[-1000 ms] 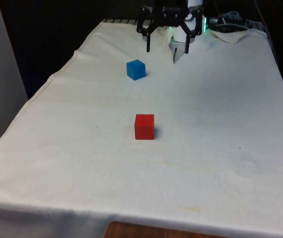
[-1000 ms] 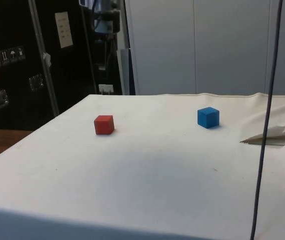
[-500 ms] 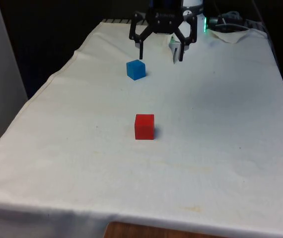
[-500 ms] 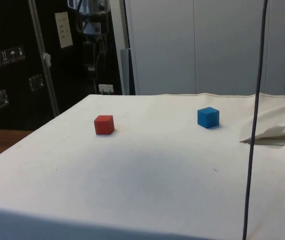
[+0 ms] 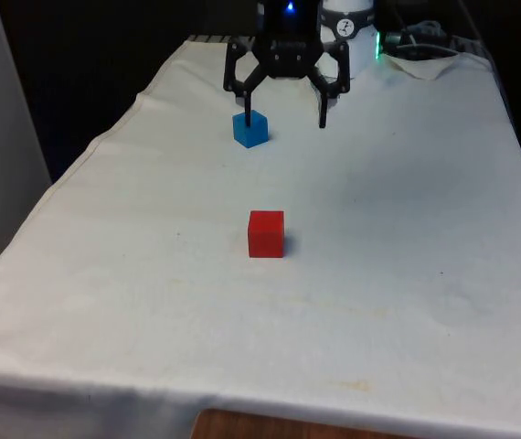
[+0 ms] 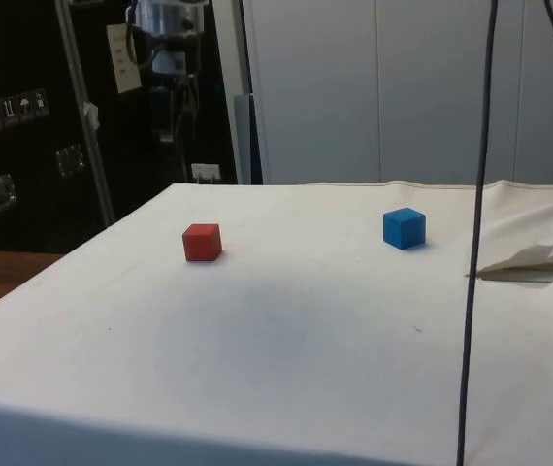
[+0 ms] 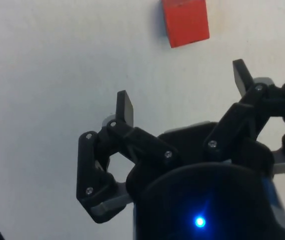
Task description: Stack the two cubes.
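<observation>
A red cube (image 5: 266, 233) sits near the middle of the white cloth, and it also appears in the side view (image 6: 202, 242). A blue cube (image 5: 250, 129) rests farther back, toward the front view's left (image 6: 404, 228). The two cubes are well apart. My gripper (image 5: 283, 121) hangs open and empty, high above the table. In the front view its left finger overlaps the blue cube. In the wrist view the red cube (image 7: 185, 21) lies on the cloth beyond the spread fingers (image 7: 125, 107), far below the gripper (image 7: 183, 92).
A rumpled fold of cloth (image 5: 425, 64) lies at the far end of the table (image 6: 534, 260). A black cable (image 6: 475, 243) hangs down in the side view. The cloth's left edge (image 5: 105, 137) drops off near the blue cube.
The gripper has moved away from the far end toward the cubes, shifting to the front view's left. It has stayed open. Neither cube has moved.
</observation>
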Controlling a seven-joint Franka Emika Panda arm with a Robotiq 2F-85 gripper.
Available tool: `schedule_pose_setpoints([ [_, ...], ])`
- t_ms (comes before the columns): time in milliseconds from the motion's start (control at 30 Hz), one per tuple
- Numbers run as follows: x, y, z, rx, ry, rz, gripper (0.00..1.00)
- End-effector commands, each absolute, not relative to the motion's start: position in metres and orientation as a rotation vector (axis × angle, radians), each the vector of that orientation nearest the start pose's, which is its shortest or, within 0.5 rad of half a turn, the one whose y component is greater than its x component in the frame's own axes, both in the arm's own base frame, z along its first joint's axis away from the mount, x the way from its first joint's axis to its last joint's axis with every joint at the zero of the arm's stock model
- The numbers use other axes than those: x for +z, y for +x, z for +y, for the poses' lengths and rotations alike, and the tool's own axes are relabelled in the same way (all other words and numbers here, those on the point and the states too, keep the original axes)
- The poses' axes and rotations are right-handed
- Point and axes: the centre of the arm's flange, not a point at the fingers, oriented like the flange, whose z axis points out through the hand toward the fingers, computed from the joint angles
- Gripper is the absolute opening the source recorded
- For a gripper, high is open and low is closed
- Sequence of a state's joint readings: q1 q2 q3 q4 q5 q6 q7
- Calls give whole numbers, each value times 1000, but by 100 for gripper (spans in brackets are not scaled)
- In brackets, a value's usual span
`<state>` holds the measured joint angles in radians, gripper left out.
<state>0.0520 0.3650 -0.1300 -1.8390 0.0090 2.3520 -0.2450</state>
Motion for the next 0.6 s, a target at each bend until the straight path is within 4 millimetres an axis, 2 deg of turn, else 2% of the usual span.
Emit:
schedule_pose_setpoints([
  [0, 345, 653, -46, -229, -3165, -275, 100],
  [467, 327, 672, -55, -188, -3146, -255, 100],
  [567, 321, 676, -56, -130, -3149, -249, 100],
])
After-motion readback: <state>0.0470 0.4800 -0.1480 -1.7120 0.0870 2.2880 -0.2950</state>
